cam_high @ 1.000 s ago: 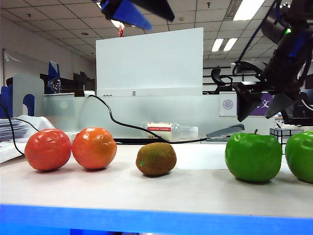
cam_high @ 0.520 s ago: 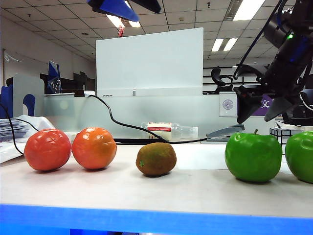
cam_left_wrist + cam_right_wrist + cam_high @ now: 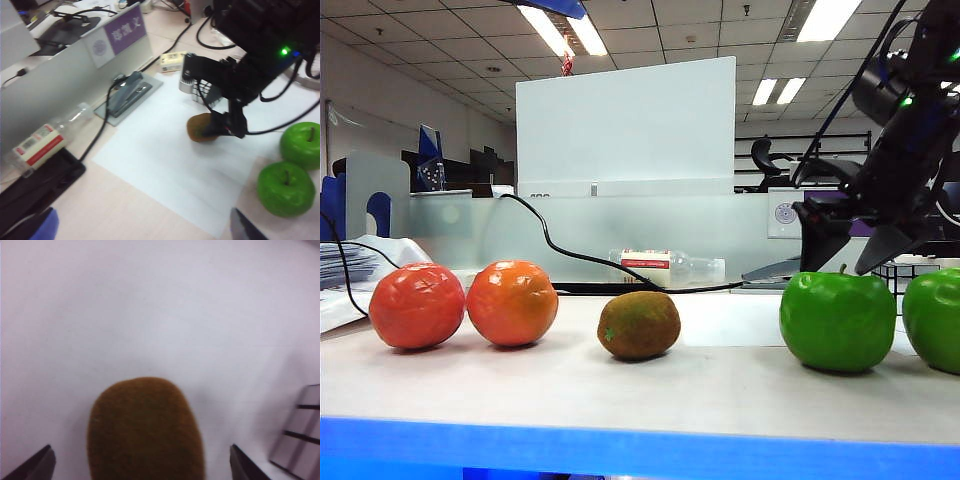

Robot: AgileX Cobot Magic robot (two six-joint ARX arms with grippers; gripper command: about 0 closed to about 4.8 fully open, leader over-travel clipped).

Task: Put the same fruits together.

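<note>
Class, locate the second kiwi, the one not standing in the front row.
The second kiwi lies on the white sheet behind the green apples, directly under the open right end effector, near the black-and-white cube.

Black cable (image 3: 570, 252) snakes across the table rear. Clear plastic bottle (image 3: 665, 267) with red-white label lies on its side, well left of the right tool. Stapler (image 3: 127, 92) beside it. Black-and-white cube (image 3: 205, 92) just behind that tool. White board (image 3: 625, 125) upright behind.

Two oranges (image 3: 417, 305) (image 3: 512, 302) are sitting at the exterior view's left, two green apples (image 3: 837, 322) (image 3: 933, 320) at its right — and two kiwis (image 3: 639, 325) (image 3: 202, 127) are showing, one per view.
</note>
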